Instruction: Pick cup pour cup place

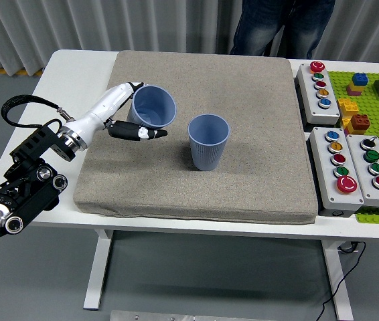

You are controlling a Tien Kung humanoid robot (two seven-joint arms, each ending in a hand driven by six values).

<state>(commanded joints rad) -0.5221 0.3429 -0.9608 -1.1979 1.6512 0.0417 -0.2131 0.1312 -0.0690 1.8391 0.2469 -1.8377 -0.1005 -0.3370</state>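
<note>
My left hand is shut on a blue cup, which it holds lifted above the grey mat and tipped with its mouth toward the right. A second blue cup stands upright near the mat's middle, a short way right of the held one. The held cup's rim is left of and slightly higher than the standing cup's rim, not touching it. I cannot tell whether either cup holds anything. My right arm is out of sight.
Three grey button boxes lie along the mat's right side, with a green brick plate carrying coloured bricks beyond them. A person in jeans stands at the far side, hands out of view.
</note>
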